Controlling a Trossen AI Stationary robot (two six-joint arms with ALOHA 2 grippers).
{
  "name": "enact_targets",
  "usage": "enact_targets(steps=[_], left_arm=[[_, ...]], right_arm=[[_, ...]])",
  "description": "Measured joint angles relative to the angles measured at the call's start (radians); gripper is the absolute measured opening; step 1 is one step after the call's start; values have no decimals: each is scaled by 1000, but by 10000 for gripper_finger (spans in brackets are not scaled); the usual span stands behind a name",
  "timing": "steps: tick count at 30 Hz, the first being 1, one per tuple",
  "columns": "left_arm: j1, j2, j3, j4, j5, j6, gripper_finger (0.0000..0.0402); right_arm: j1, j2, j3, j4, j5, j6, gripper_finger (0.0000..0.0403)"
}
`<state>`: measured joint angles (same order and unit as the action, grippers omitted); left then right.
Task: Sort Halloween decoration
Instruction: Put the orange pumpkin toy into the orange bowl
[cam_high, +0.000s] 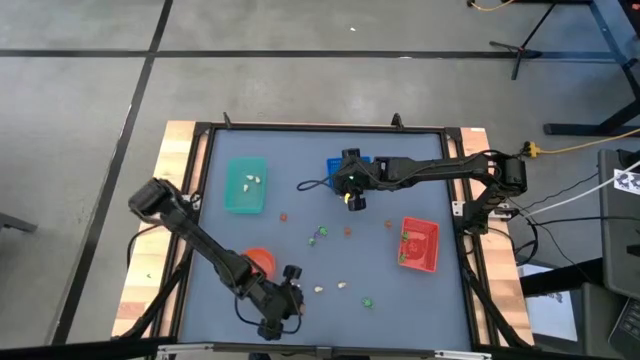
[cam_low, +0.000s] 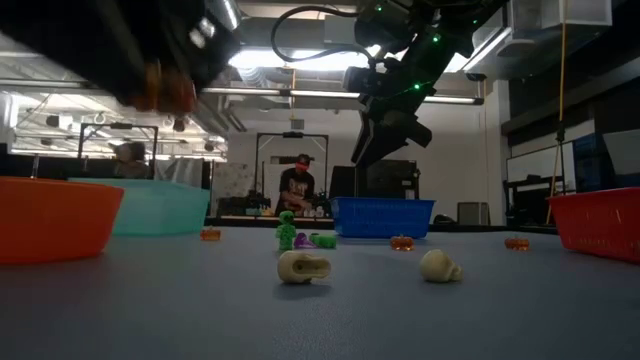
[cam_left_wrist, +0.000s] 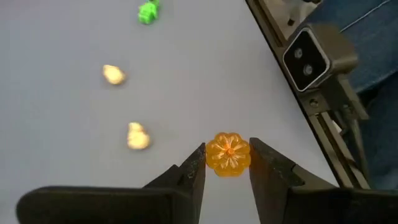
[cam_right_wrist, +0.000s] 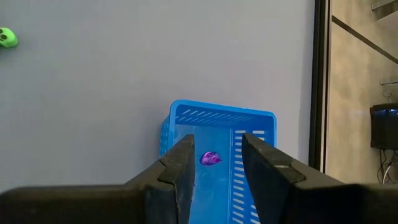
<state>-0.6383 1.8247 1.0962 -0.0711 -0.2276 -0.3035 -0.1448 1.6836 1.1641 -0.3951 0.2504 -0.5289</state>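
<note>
- Sorting looks partly done, judging by what sits in trays vs. loose on the desk (cam_high: 300, 160).
- Teal tray (cam_high: 245, 186): couple of cream trinkets (cam_high: 251, 182) inside already.
- Red tray (cam_high: 419, 245): a few small pieces in it, showing green.
- Blue tray (cam_right_wrist: 219, 155): purple trinket (cam_right_wrist: 211, 158) shows over it in the right wrist view; can't tell whether it lies in the tray or hangs between the fingers.
- Right gripper (cam_high: 354, 201) hangs above the blue tray, fingers (cam_right_wrist: 180, 171) apart by a narrow gap; grip on the purple piece not certain.
- Left gripper (cam_left_wrist: 227, 171) is low at the near edge, by the orange bowl (cam_high: 260, 263); fingers clamped on an orange pumpkin (cam_left_wrist: 228, 154), one on each side.
- Still loose on the desk: two cream pieces (cam_left_wrist: 137, 137) near the left gripper, green ones (cam_high: 367, 299) near front and mid-desk, orange bits (cam_high: 348, 231) around the centre.
- Est. under halfway: more trinkets loose than binned. Next for the pumpkin is prob. the orange bowl right beside it.
</note>
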Motion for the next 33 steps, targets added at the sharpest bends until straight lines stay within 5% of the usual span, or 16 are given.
enact_targets(steps=[14,22,33], left_arm=[[5,-295,0,-533,-23,-185,85],[2,-318,1,-878,4,-348,85],[4,-305,1,-949,20,-386,85]], right_arm=[[0,0,0,-2,-1,0,131],[0,0,0,-5,-2,0,131],[1,0,0,29,-139,1,131]])
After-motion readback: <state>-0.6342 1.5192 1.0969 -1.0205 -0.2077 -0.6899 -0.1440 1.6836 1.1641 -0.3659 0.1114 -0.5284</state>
